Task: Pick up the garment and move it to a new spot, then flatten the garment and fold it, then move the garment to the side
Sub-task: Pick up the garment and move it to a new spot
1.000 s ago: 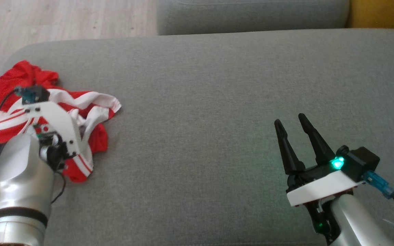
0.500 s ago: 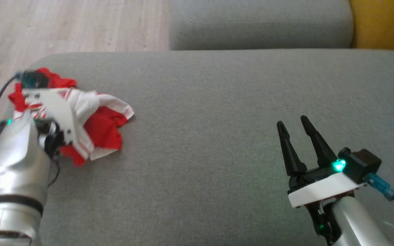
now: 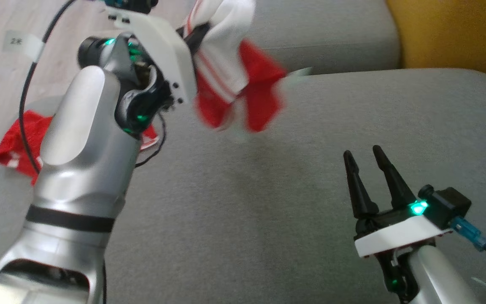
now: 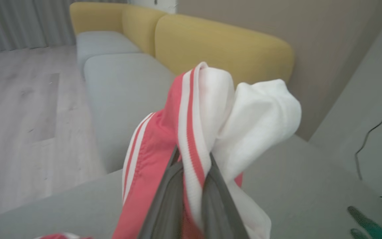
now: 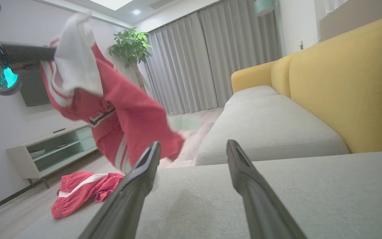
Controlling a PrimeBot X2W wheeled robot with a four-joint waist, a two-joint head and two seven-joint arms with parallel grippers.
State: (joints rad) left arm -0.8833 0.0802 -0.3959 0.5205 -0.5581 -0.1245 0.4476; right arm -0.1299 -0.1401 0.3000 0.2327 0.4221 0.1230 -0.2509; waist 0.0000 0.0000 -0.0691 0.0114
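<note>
Red-and-white garment [image 3: 234, 80] hangs above the sofa [image 3: 310, 177], pinched tight in your left gripper [image 4: 192, 159]; your right gripper [image 3: 361, 152] stands wide and empty; red shorts [image 5: 85, 191] lie near the sofa's edge.

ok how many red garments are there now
2: one garment hangs from the left claw above the sofa; the other garment lies crumpled at the sofa's left edge, partly behind the arm.
</note>
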